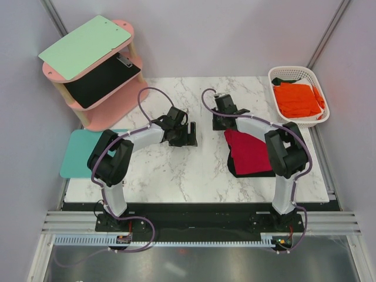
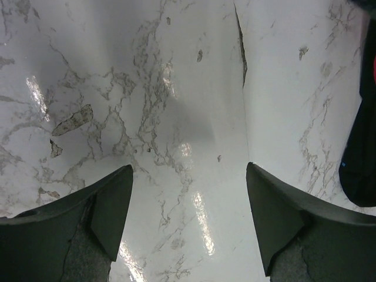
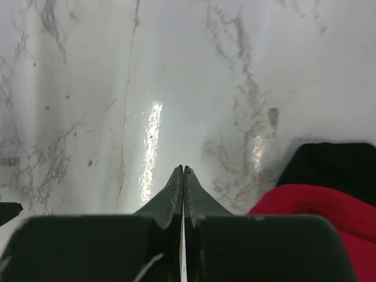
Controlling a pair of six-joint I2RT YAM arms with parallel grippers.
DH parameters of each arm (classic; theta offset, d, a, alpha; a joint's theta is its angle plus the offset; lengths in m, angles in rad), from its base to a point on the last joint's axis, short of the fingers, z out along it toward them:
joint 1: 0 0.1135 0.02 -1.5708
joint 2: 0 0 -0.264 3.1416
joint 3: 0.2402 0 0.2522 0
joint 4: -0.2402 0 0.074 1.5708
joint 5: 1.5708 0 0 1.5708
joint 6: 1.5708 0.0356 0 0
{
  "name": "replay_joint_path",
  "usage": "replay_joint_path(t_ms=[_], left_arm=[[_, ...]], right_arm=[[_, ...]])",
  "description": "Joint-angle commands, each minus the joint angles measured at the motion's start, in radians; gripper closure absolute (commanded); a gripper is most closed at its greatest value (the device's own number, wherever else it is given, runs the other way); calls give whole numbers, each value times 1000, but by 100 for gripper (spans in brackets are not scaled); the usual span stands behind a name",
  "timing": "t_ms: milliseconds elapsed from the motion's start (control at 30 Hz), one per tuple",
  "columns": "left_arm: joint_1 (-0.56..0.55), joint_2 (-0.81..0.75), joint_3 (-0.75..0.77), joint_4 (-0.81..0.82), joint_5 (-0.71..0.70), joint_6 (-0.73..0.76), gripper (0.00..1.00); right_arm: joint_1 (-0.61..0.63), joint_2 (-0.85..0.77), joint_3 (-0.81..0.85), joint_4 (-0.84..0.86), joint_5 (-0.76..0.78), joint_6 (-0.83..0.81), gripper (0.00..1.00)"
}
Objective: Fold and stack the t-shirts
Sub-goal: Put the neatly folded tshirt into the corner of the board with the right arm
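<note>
**Marble table [image 1: 176, 170]: red on black at the right, both grippers empty**

The white marble-patterned top sits in a pale-walled bay, with both arms reaching out from the near edge.

- The crimson t-shirt [image 1: 249, 154] lies flat as a compact patch on the right half of the table. It lies on the black t-shirt [image 1: 234, 170], whose edge shows along its left and near sides. The right arm's elbow crosses over part of the pair.
- The orange t-shirt [image 1: 296, 98] lies in the white basket [image 1: 276, 73] at the far right corner.
- The left gripper [image 2: 189, 166] is near the table's centre with its jaws spread wide over bare marble, grasping nothing.
- The right gripper [image 3: 183, 168] is just beyond the red and black pair. Its fingers are pressed together with nothing between them.
- The teal mat [image 1: 76, 150] lies on the table at its left end. The mint-green board [image 1: 85, 47] rests on top of the pink shelf [image 1: 117, 106] at the far left.
</note>
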Motion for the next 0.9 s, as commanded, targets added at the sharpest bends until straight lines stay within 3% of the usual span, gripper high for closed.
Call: replay_joint_path(t_ms=[0, 433, 500, 600, 867], left_arm=[[0, -52, -11, 6, -23, 34, 16], [1, -55, 13, -21, -50, 41, 12], [1, -57, 16, -25, -61, 42, 1], [3, -63, 16, -27, -67, 47, 0], [8, -63, 27, -28, -61, 56, 0]], right_arm=[[30, 49, -11, -17, 1, 5, 100], [37, -40, -158, -177, 145, 45, 100], [36, -63, -184, -198, 176, 57, 100], [31, -95, -237, -221, 243, 82, 100], [-84, -161, -324, -287, 323, 114, 100]])
